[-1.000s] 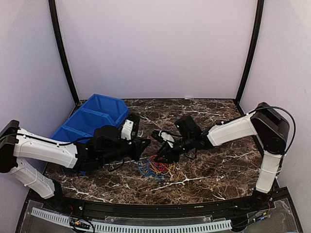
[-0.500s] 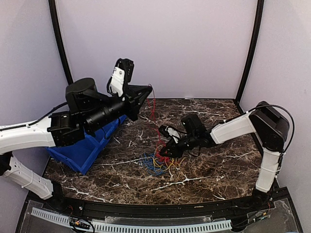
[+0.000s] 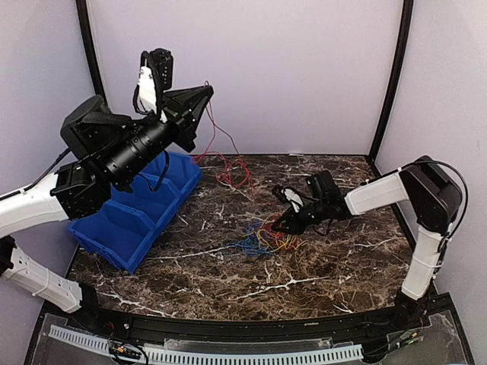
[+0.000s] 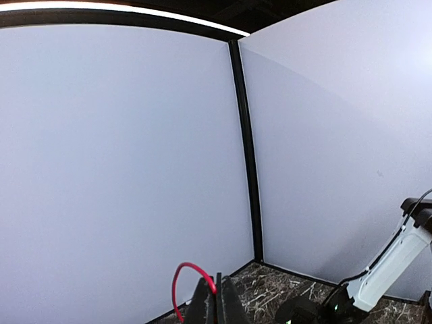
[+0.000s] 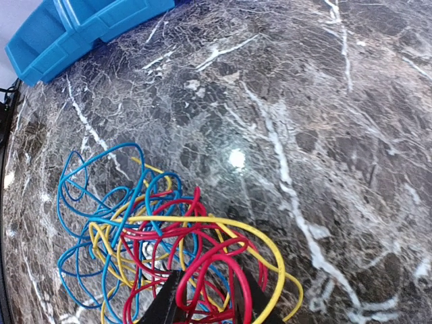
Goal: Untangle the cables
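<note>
In the top view the left claw (image 3: 204, 93) is seen high above the worktop (image 3: 342, 266), toward 11 o'clock, with the arm angled up over the blue bin (image 3: 99, 239). The claw is clenched on the red cable (image 3: 228, 173). From the claw the cable hangs down in a thin slack line. It gathers in loose red loops on the marble surface at about 12 o'clock, just beside the bin's far corner. In the left wrist view the two fingers are seen pressed together at 6 o'clock. A short red loop stands out of them at 7 o'clock, against the pale walls.

The rest of the cables (image 3: 266, 239) lie as a low heap near the middle of the worktop, well apart from the bin at 9 o'clock. Blue strands are spread toward 9 o'clock of the heap, and yellow and red ones toward 3 o'clock.

The right claw (image 3: 280, 225) is reached in low from 3 o'clock and is set down at the heap's edge at 1 o'clock. In the right wrist view its dark fingers (image 5: 165, 304) are seen at 6 o'clock, partly open around a bundle of red loops, and no part of the heap is grasped. A yellow strand (image 5: 270, 256) is arched around that bundle. Blue loops (image 5: 74, 182) are spread out toward 9 o'clock, flat on the marble.
</note>
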`<state>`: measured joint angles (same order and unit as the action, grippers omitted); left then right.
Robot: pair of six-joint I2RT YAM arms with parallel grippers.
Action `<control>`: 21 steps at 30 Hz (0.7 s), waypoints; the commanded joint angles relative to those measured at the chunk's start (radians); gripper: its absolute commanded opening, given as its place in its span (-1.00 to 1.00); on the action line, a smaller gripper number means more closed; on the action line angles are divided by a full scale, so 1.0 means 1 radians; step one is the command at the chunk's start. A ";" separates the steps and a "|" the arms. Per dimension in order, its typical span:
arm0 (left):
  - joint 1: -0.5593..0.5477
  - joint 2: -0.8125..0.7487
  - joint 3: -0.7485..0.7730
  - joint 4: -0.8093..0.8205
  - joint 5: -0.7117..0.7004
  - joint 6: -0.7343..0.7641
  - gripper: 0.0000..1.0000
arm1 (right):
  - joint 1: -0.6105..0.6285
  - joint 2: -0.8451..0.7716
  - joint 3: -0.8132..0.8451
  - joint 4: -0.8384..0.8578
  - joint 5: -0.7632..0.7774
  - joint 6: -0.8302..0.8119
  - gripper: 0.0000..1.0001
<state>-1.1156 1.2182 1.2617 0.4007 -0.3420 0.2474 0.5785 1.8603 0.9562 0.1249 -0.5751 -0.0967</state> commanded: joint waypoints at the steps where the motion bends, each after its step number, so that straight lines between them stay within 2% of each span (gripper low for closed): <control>1: -0.004 0.005 -0.108 0.076 -0.043 -0.054 -1.00 | -0.050 -0.101 -0.009 -0.062 -0.013 -0.088 -0.43; 5: -0.004 0.036 -0.195 0.110 -0.060 -0.131 -1.00 | -0.059 -0.168 0.016 -0.174 -0.045 -0.214 -0.23; 11: 0.000 0.103 -0.259 0.125 -0.048 -0.237 -1.00 | -0.058 -0.241 0.075 -0.310 -0.101 -0.349 0.25; 15: 0.005 0.134 -0.270 0.121 -0.049 -0.297 -1.00 | -0.052 -0.226 0.126 -0.338 -0.104 -0.366 0.38; 21: 0.008 0.145 -0.278 0.115 -0.080 -0.321 -1.00 | -0.005 -0.114 0.205 -0.323 -0.079 -0.361 0.43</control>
<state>-1.1145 1.3724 0.9928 0.4721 -0.3889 -0.0322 0.5350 1.6680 1.1042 -0.1867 -0.6548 -0.4374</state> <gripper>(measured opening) 0.023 0.708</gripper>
